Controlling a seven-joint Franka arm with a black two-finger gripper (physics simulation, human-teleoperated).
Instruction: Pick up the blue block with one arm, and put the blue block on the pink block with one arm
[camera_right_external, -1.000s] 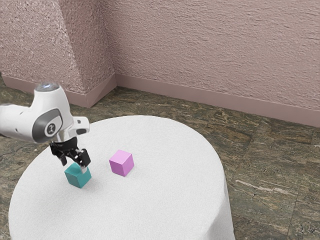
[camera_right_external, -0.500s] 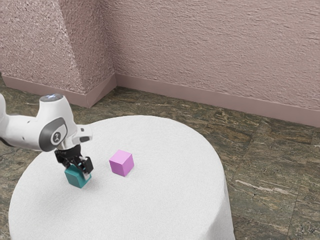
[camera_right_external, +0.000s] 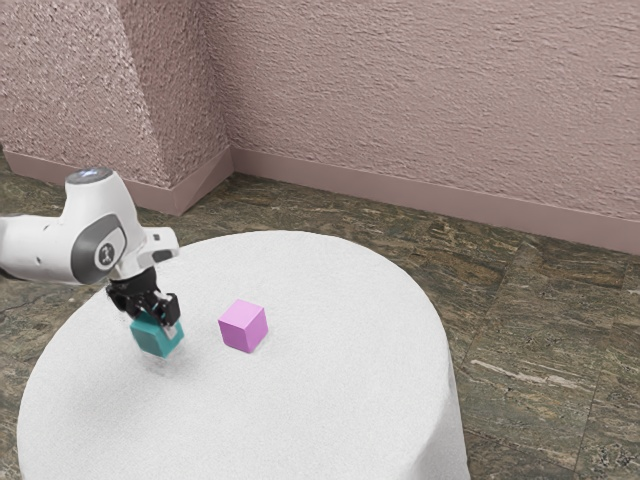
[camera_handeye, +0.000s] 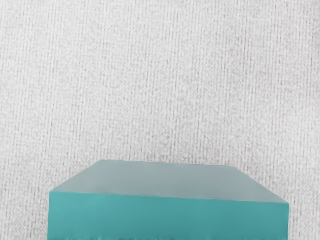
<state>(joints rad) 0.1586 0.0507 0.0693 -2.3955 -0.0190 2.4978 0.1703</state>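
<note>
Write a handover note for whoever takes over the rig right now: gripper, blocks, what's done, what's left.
Gripper: shut on the blue block, gripping it from above.
Blue block: appears to be just clear of the white table, with a faint shadow under it, toward the exterior view's left.
Pink block: on the table, to the exterior view's right of the blue block, apart from it, nothing on top.
Done: grasp made, lift begun.
Left: raise higher, carry over the pink block, set down on it, release.
</note>
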